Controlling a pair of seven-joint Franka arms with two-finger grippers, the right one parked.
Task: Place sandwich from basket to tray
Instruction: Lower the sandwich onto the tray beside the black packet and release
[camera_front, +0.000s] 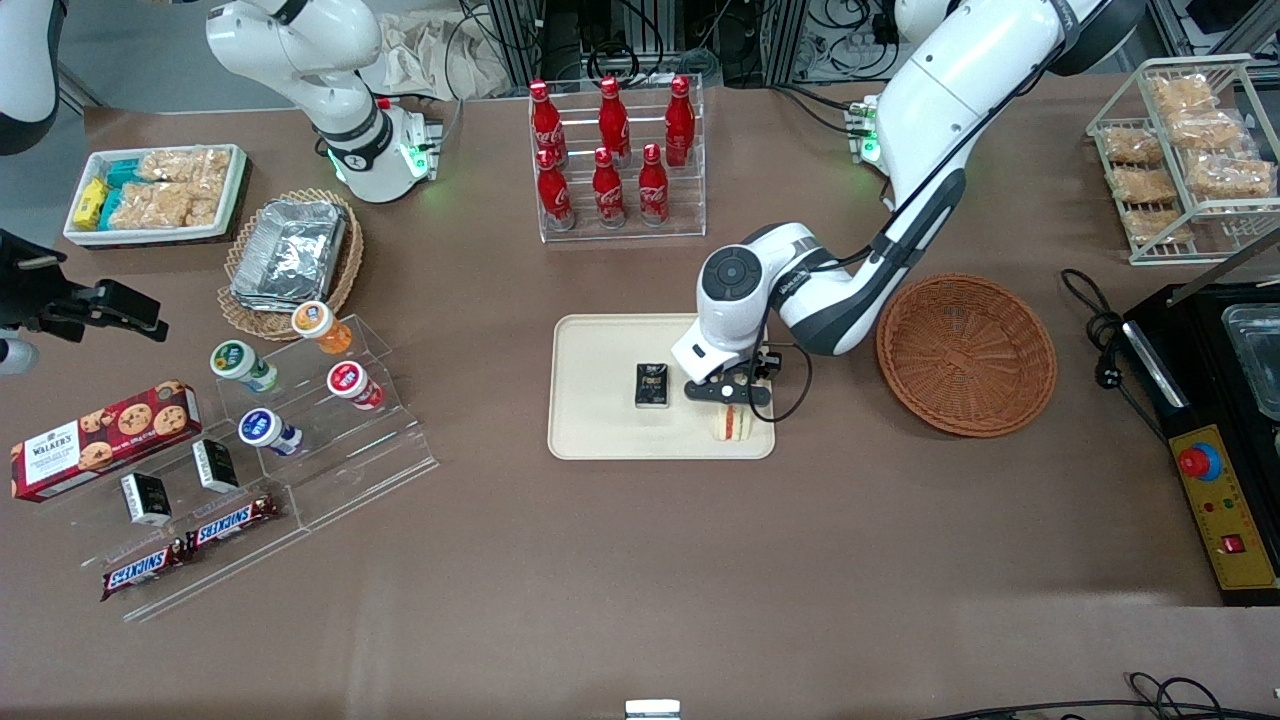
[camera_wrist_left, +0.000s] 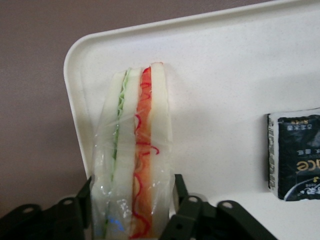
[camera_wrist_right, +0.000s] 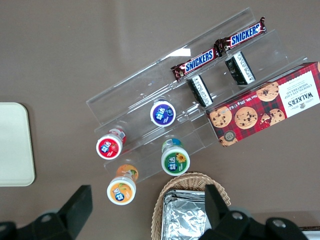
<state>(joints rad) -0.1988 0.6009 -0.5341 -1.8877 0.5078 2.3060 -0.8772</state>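
Placing step — gripper (camera_front: 735, 398) is hovering low over the tray (camera_front: 600, 440), fingers (camera_wrist_left: 184, 210) letting go of the wrapped sandwich (camera_wrist_left: 134, 160) near the tray's corner. Basket (camera_front: 966, 354) is sitting empty. Next, likely: lifting straight off.

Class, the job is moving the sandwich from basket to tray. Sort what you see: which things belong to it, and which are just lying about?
Belonging:
wrapped white-bread sandwich, standing on the tray
round reddish-brown wicker basket
cream rectangular tray
left gripper, over the tray, letting go of the sandwich

Lying about:
small black packet on the tray
red cola bottles
Snickers bars
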